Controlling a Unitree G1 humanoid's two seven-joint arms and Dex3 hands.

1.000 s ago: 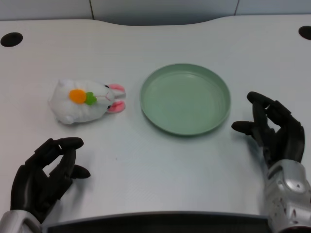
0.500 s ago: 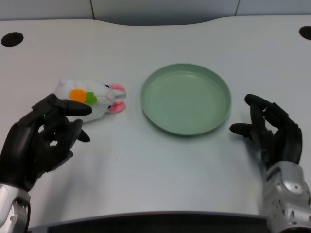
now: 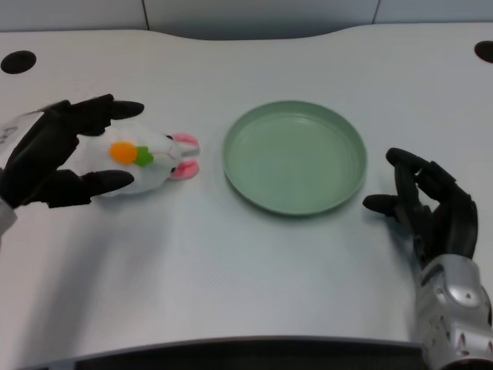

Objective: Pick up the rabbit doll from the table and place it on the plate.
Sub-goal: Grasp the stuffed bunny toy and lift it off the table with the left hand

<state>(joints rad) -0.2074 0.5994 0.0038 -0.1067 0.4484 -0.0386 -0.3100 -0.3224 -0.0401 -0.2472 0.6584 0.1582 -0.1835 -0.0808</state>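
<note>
Here one rabbit point(image 3: 146, 158) lies on the worktop point(image 3: 254, 262), left of one plate point(image 3: 293, 156). The left hand point(image 3: 58, 154) brackets it with spread fingers point(image 3: 108, 108); whether they grip it, I cannot tell.

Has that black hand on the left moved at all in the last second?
Yes. The left hand has gone up from the table's near edge to the rabbit doll, which lies in its place left of the plate.

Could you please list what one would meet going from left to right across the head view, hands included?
Left hand → rabbit doll → green plate → right hand.
</note>
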